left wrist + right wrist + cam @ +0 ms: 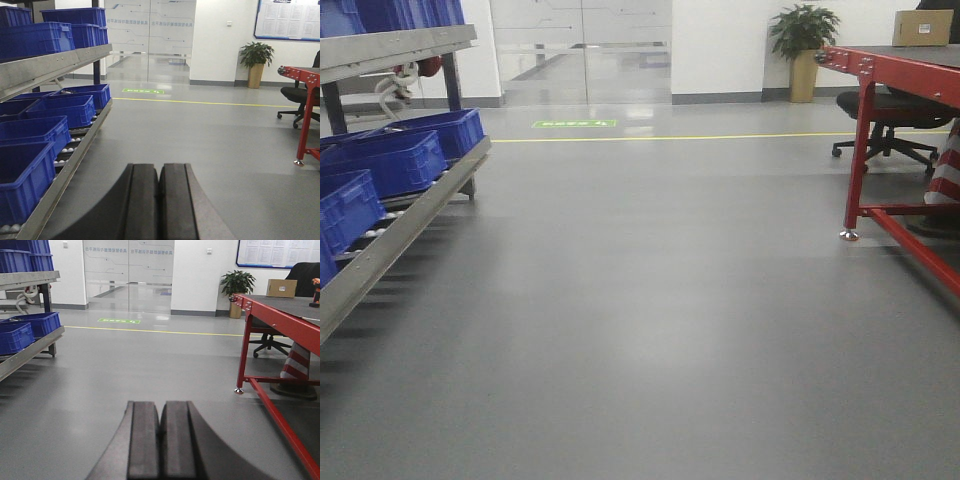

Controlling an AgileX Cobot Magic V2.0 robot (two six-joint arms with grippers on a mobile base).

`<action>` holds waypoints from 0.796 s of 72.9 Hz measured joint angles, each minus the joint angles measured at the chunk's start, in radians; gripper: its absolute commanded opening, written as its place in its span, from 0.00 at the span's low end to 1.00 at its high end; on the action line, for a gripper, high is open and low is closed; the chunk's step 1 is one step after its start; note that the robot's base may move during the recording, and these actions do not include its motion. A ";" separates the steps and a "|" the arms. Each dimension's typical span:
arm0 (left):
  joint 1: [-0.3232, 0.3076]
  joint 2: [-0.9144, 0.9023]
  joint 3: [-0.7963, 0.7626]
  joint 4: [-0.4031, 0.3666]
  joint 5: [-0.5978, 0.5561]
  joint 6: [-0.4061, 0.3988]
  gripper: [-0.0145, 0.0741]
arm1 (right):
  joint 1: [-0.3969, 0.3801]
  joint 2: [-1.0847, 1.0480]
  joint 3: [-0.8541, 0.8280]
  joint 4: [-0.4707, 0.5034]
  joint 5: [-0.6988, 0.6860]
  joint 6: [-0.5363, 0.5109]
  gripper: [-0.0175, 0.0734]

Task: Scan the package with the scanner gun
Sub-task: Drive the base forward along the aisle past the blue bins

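The package (pixel 281 288), a brown cardboard box with a small white label, stands on the far end of the red table (pixel 280 315); it also shows in the front view as the package (pixel 922 27). At the right edge of the right wrist view, an orange and black object that looks like the scanner gun (pixel 315 291) stands on the same table, partly cut off. My left gripper (pixel 160 167) is shut, with nothing between its pads, above bare floor. My right gripper (pixel 160 405) is shut and empty too, far from the table top.
A metal roller rack (pixel 75 155) with several blue bins (pixel 60 107) runs along the left. The red table's legs and floor bar (pixel 910 235) stand on the right, with an office chair (pixel 885 115) and a striped cone (pixel 295 367) beneath. A potted plant (pixel 803 45) stands by the far wall.
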 measured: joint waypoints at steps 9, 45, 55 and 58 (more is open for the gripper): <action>0.000 0.000 0.000 0.000 0.000 0.000 0.04 | 0.000 0.000 0.000 0.000 0.000 0.000 0.01; 0.000 0.000 0.000 0.000 0.000 0.000 0.04 | 0.000 0.000 0.000 0.000 0.000 0.000 0.01; 0.000 0.000 0.000 0.000 0.000 0.000 0.04 | 0.000 0.000 0.000 0.000 0.000 0.000 0.01; 0.000 0.000 0.000 0.000 0.000 0.000 0.04 | 0.000 0.000 0.000 0.000 0.000 0.000 0.01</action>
